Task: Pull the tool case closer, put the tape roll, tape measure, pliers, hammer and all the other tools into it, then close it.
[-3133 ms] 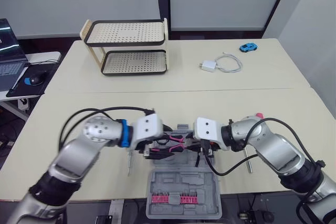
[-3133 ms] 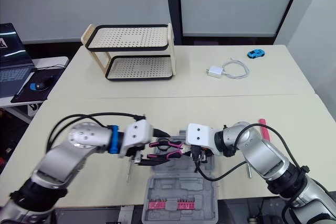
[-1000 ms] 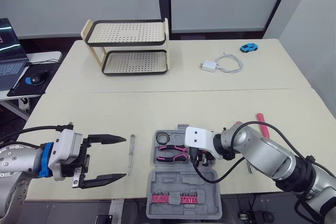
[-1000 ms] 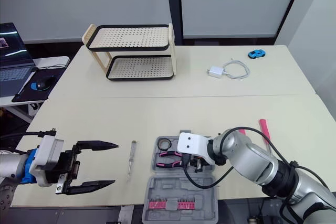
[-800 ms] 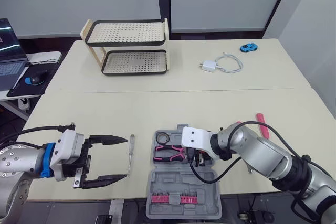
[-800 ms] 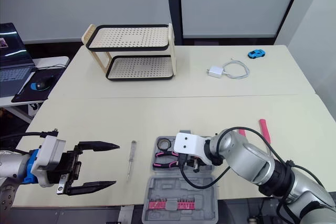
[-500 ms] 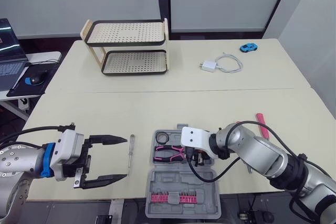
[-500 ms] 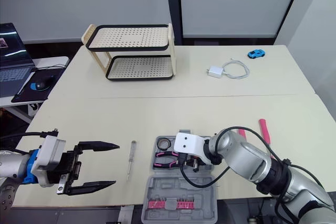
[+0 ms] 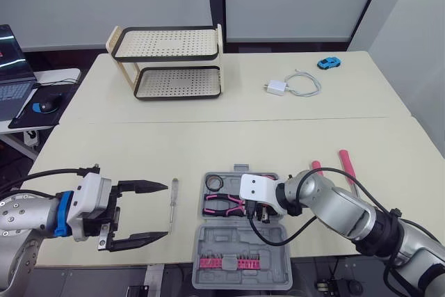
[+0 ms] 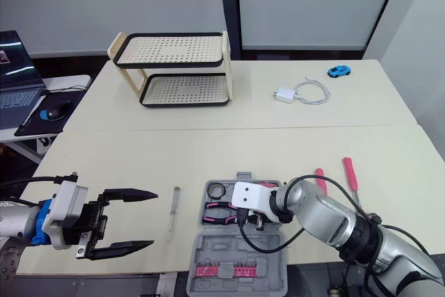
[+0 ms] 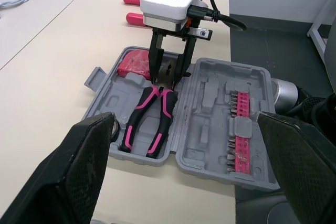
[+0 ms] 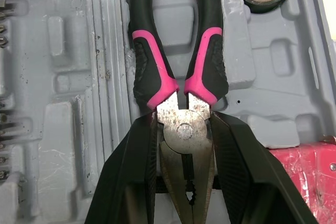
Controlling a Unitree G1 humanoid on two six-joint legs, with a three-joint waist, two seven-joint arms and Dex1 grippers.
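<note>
Pliers (image 9: 224,204) lie in the open tool case (image 9: 231,241) at the desk's front edge, right gripper (image 11: 167,78) pinching their head; tape roll (image 9: 214,183) and tape measure (image 11: 135,65) are in too. Screwdriver (image 9: 172,203) and two pink-handled tools (image 9: 345,159) wait outside; left gripper (image 9: 165,210) hangs spread, empty.
</note>
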